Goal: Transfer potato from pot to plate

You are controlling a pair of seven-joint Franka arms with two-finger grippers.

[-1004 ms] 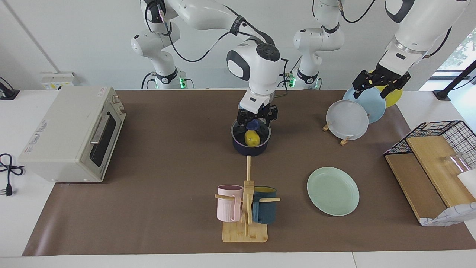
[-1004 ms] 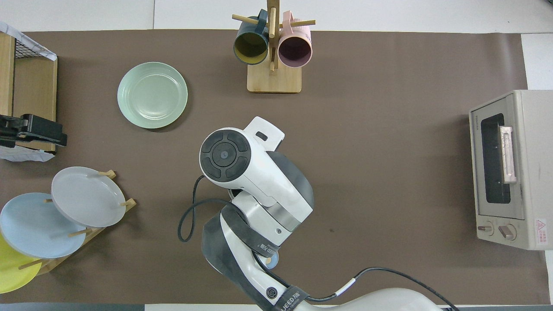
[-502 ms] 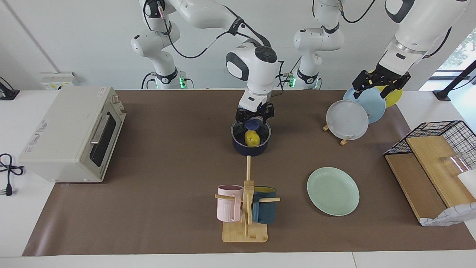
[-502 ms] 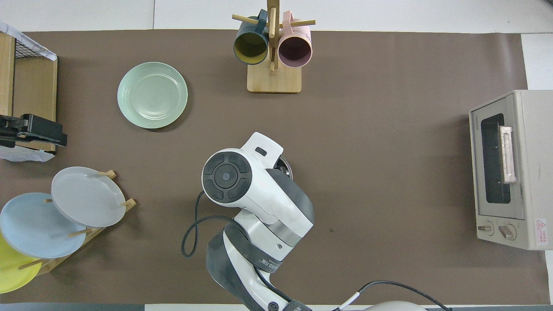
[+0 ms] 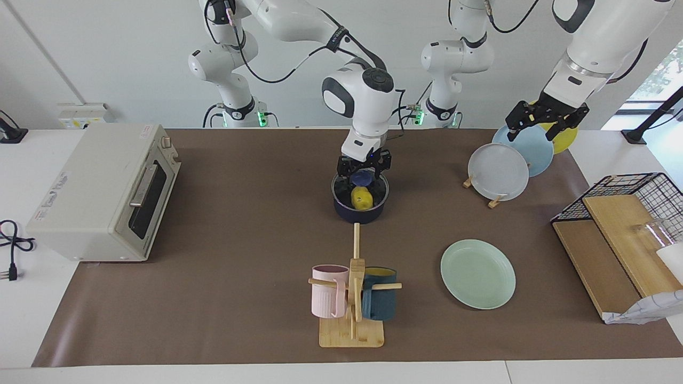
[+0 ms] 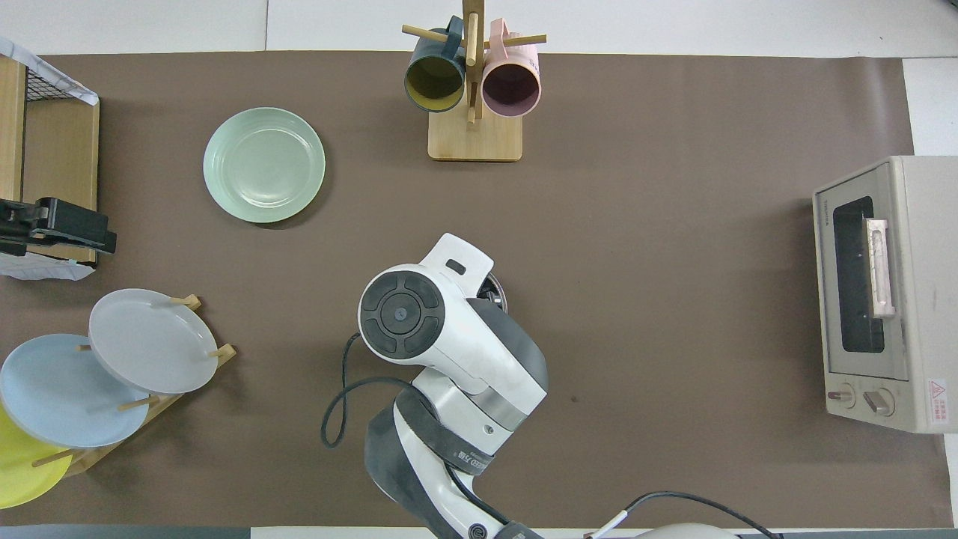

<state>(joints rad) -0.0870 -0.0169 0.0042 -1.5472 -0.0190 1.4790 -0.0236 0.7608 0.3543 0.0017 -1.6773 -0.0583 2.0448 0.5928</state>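
The yellow potato (image 5: 362,198) lies inside the dark navy pot (image 5: 347,212) in the middle of the table. My right gripper (image 5: 363,172) hangs over the pot's rim on the robots' side, just above the potato. Its fingers stand apart on either side of a blue part that looks like the pot's handle. In the overhead view the right arm covers the pot except a bit of rim (image 6: 495,288). The mint-green plate (image 5: 477,273) (image 6: 263,165) lies bare, farther from the robots, toward the left arm's end. My left gripper (image 5: 547,124) waits open near the plate rack.
A mug tree (image 5: 352,298) with a pink and a teal mug stands farther from the robots than the pot. A toaster oven (image 5: 101,192) is at the right arm's end. A rack with a grey-white plate (image 5: 498,172) and a wire basket (image 5: 629,192) are at the left arm's end.
My right gripper has drawn back toward the robots over the pot and sunk slightly. The potato stays in the pot. The left arm has not moved.
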